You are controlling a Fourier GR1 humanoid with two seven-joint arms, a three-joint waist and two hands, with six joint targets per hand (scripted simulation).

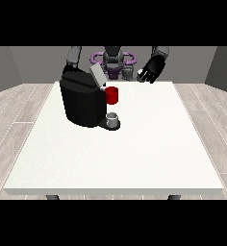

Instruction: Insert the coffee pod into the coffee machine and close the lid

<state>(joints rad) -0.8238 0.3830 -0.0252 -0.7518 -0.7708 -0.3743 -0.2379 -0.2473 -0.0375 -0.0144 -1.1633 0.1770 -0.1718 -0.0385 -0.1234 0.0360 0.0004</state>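
Observation:
The black coffee machine stands on the white table, left of the middle. Its grey lid is tilted up and open. A red thing at the machine sits at its front, under the lid. The small pale coffee pod is near the table's far edge, in the robot's hand. The hand at the view's right holds the pod in its fingers. The arm at the view's left goes down behind the machine, and its hand is hidden.
A grey cup-like thing rests on the machine's base plate under the red thing. The robot's torso is behind the far table edge. Wooden floor surrounds the table.

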